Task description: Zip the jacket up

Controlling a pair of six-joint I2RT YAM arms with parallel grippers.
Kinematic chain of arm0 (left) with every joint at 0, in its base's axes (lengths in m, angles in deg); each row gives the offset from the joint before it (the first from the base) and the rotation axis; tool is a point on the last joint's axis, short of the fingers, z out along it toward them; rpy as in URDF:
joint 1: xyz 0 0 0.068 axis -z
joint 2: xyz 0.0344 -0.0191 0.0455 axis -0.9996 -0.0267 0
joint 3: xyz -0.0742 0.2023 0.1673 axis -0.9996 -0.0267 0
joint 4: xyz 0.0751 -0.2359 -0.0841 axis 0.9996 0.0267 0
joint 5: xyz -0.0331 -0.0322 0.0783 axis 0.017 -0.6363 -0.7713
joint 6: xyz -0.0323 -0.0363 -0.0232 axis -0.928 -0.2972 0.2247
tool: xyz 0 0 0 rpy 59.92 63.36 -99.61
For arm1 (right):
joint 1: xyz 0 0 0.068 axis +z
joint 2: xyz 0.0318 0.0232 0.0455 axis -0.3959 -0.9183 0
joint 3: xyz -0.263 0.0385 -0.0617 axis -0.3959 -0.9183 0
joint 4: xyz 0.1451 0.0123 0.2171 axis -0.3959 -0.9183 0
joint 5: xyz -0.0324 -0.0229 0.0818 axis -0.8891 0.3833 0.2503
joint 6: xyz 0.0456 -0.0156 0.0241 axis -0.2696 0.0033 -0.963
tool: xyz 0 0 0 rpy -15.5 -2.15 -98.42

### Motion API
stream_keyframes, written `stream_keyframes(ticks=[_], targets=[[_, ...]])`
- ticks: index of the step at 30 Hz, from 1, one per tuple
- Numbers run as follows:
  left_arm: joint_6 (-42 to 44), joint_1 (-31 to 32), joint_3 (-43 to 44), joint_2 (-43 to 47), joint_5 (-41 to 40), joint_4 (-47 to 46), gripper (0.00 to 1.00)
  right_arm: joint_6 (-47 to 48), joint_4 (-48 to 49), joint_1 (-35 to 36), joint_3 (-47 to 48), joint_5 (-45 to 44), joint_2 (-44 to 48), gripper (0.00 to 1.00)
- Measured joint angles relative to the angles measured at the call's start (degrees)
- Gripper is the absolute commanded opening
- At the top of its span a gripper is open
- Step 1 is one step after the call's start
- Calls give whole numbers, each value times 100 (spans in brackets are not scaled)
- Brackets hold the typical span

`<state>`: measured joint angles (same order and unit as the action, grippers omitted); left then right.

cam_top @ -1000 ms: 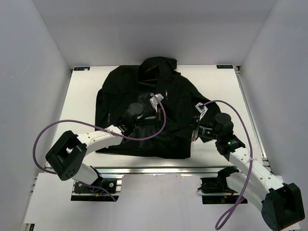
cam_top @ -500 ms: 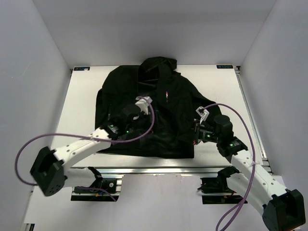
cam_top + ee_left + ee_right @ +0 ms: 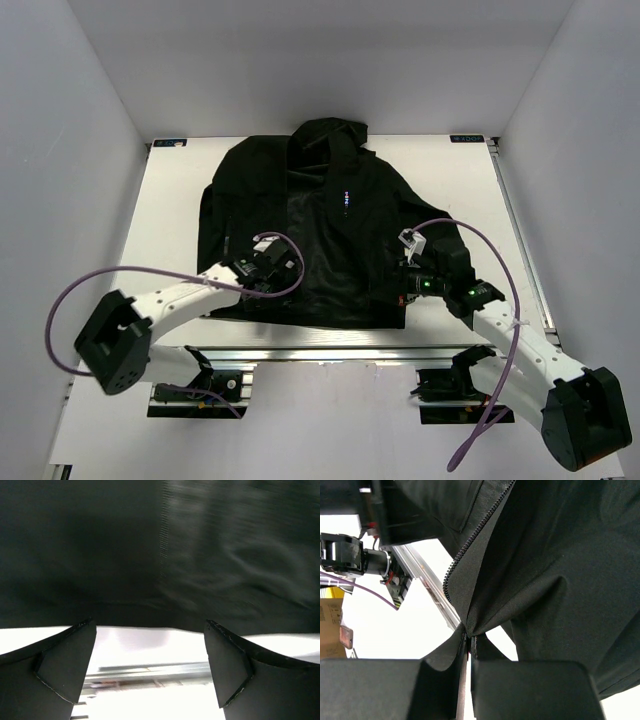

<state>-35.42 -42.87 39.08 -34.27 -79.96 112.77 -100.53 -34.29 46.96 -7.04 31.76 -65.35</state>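
The black hooded jacket [image 3: 330, 220] lies flat on the white table [image 3: 170, 200], hood at the far side, tiny blue-white marks [image 3: 346, 197] on its chest. My left gripper [image 3: 268, 278] hovers over the lower left front by the hem. In the left wrist view it [image 3: 150, 665] stands open with nothing between its fingers [image 3: 65, 665], black jacket [image 3: 200, 555] beyond them. My right gripper [image 3: 403, 285] is at the lower right hem. The right wrist view shows it [image 3: 470, 642] shut on a fold of the jacket [image 3: 545, 555], just below a zipper-tooth edge [image 3: 470, 545].
An aluminium rail [image 3: 330, 353] runs along the table's near edge, with both arm bases below it. White walls close in the left, right and far sides. Purple cables [image 3: 90, 290] loop off both arms. Bare table [image 3: 470, 200] flanks the jacket.
My left gripper has opened and drawn back from the chest centre to the lower left hem. The right gripper stayed shut on the hem and shifted slightly nearer.
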Motion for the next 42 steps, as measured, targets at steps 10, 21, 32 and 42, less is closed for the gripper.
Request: stream_keyframes(ticks=[10, 21, 32, 42], targets=[[22, -57, 791, -1436, -1088, 297, 98, 160, -74, 2, 0, -72, -33, 0], [638, -365, 654, -1768, -776, -350, 69, 238, -197, 0, 0, -190, -107, 0], [1086, -455, 363, -1628, -494, -802, 56, 234, -227, 0, 17, -249, -120, 0], [1150, -457, 365, -1644, -518, -822, 51, 229, -245, 2, 31, -328, -122, 0]])
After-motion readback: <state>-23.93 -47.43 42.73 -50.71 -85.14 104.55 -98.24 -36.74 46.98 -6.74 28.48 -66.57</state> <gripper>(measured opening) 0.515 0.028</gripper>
